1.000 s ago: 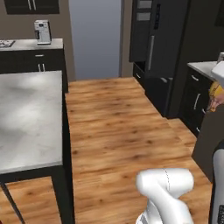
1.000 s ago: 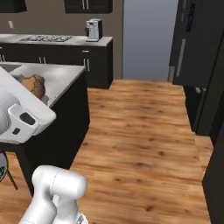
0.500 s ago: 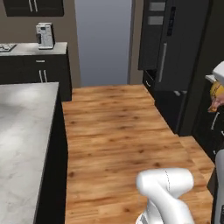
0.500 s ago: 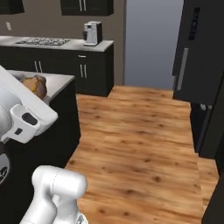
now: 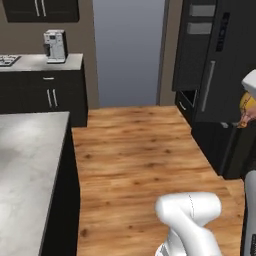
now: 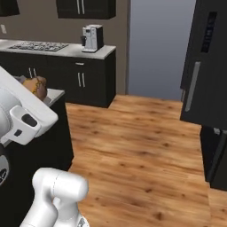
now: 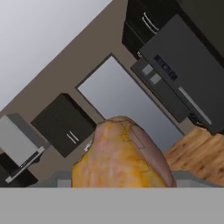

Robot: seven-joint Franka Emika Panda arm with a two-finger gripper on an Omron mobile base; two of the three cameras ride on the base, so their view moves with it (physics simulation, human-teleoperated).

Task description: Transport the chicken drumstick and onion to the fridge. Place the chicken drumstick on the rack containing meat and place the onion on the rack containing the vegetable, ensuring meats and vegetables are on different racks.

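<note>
**Base swings toward the fridge, drumstick in hand**

Over the last second both base views have slid: the island counter [image 5: 25, 165] has drawn off to the left, and the fridge [image 5: 220, 65], doors open, has grown and sits nearer on the right. That is the base driving and turning, not the furniture moving. I judge this the carry leg of the task, with no placing begun.

One drumstick [image 7: 122, 155] sits close before the hand camera, golden-brown, and shows too at the left edge of the right base view, beside the white arm. The gripper appears clamped on it, though its fingertips are hidden behind the meat. No onion can be counted here, so it likely needs a second trip.

Also counted: one coffee machine [image 5: 55, 46] on the far counter [image 5: 30, 62], and one stovetop [image 6: 37, 45].
</note>
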